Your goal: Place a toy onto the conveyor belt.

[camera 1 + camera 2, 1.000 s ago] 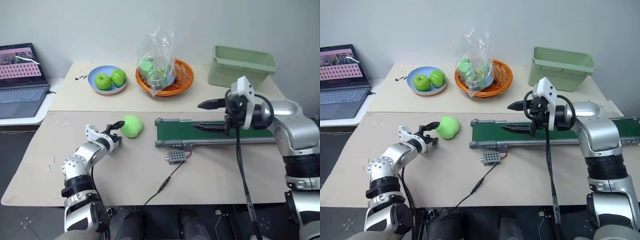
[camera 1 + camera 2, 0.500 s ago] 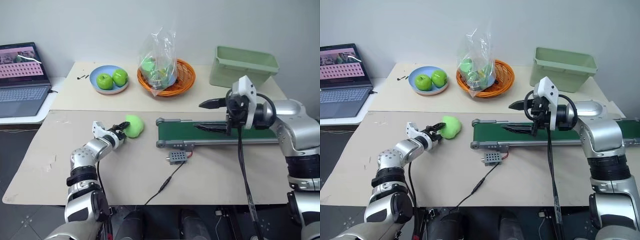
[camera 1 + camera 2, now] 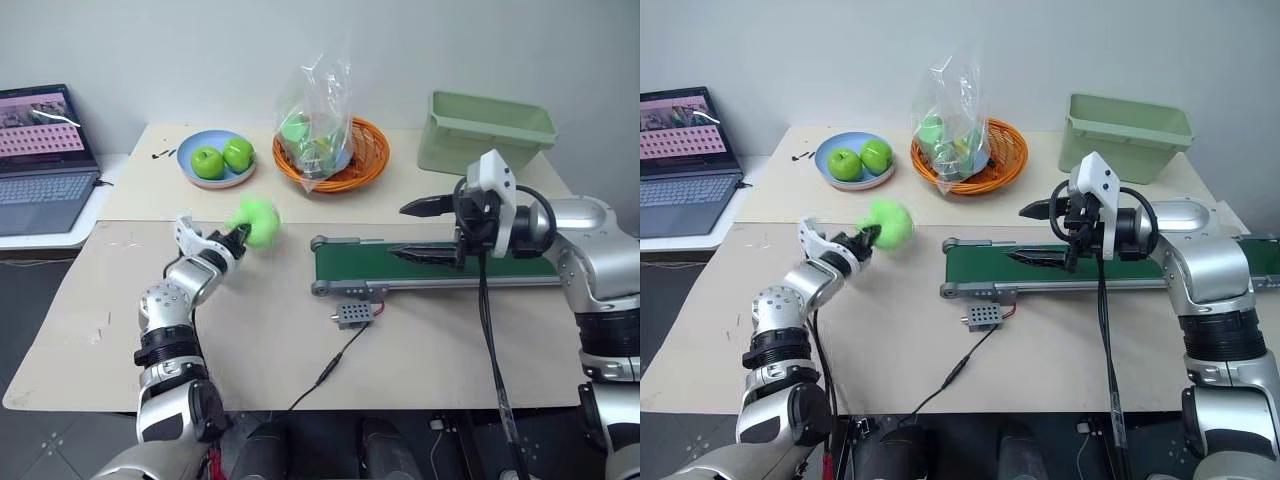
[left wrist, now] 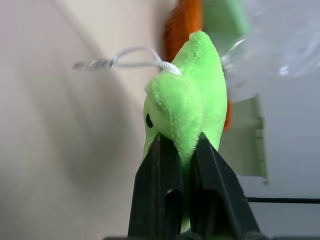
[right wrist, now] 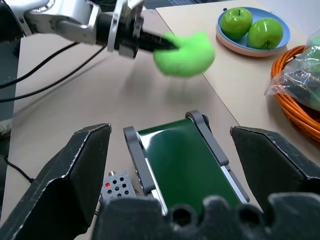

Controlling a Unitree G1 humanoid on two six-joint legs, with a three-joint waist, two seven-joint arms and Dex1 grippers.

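The lime-green plush toy [image 3: 255,222] hangs above the table, left of the conveyor belt's near end. My left gripper [image 3: 240,233] is shut on its lower edge. In the left wrist view the two black fingers [image 4: 160,175] pinch the toy [image 4: 192,105], whose small dark eye and white string loop show. The dark green conveyor belt [image 3: 380,265] with its grey frame runs to the right across the table. Above its left part my right gripper [image 3: 420,232] stands open with nothing in it. In the right wrist view the toy [image 5: 185,54] hovers beyond the belt's roller [image 5: 200,122].
At the back stand a blue plate [image 3: 190,155] with two green apples, an orange basket [image 3: 360,165] holding a plastic bag, and a pale green bin [image 3: 485,130]. A laptop [image 3: 40,160] sits far left. A small grey box [image 3: 352,315] with a cable lies before the belt.
My left gripper has closed on the toy and raised it off the table. The right arm has stayed still.
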